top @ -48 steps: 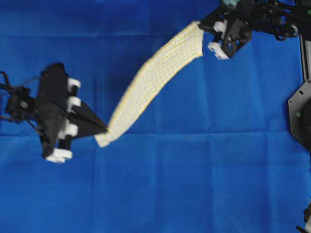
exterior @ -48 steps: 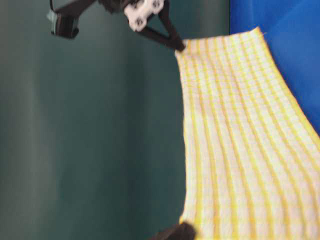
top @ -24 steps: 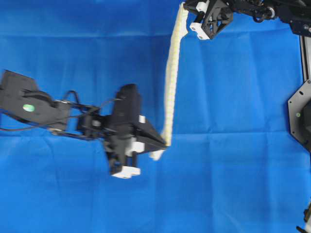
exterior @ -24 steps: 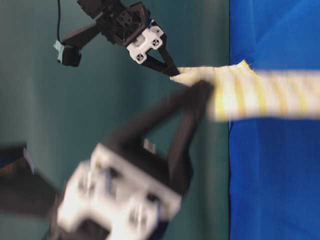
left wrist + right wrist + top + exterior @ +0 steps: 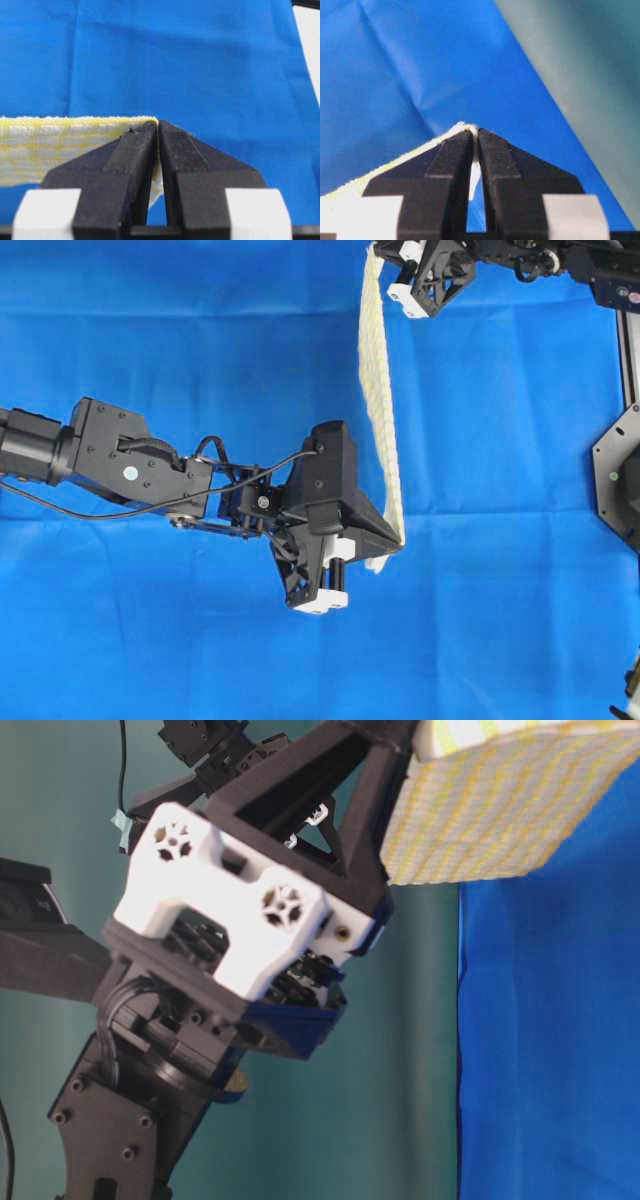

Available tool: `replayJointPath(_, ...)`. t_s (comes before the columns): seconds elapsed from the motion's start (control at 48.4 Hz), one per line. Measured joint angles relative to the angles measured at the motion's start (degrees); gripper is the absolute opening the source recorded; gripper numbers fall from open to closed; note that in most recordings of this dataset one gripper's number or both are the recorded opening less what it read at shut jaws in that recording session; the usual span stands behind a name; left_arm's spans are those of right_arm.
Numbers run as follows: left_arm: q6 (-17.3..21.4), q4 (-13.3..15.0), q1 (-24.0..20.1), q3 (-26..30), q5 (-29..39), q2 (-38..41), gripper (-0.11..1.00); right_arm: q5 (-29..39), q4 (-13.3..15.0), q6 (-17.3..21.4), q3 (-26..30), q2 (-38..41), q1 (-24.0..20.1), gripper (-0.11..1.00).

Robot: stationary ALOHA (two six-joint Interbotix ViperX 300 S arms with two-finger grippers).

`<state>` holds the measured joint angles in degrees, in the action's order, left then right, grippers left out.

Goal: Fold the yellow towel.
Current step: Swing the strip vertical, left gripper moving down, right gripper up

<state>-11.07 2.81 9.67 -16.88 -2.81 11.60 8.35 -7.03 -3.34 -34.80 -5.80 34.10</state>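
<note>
The yellow towel [image 5: 378, 400], white with fine yellow checks, hangs stretched in the air as a narrow edge-on band between my two grippers. My left gripper [image 5: 398, 543] is shut on its near corner, seen pinched at the fingertips in the left wrist view [image 5: 158, 123], with the towel [image 5: 55, 142] spreading to the left. At the top of the overhead view my right gripper [image 5: 378, 252] is shut on the far corner; the right wrist view shows that corner nipped at the tips [image 5: 474, 131]. In the table-level view the towel [image 5: 500, 810] hangs at the upper right.
A large plain blue cloth [image 5: 500, 620] covers the table under both arms. The left arm [image 5: 130, 465] reaches in from the left. A black mount [image 5: 620, 475] stands at the right edge. In the table-level view the left gripper body [image 5: 240, 910] fills the foreground.
My left gripper has swung right and a little down, carrying its towel corner across the table. The towel has turned from a diagonal flat band to a near-vertical edge-on strip. The right gripper shifted up and left.
</note>
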Motion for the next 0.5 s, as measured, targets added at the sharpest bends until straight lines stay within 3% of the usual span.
replayJointPath(0.495,0.3,0.0,-0.1,0.1,-2.2,4.2,0.02,-1.1,0.0,-0.1,-0.8,2.0,0.0,0.03)
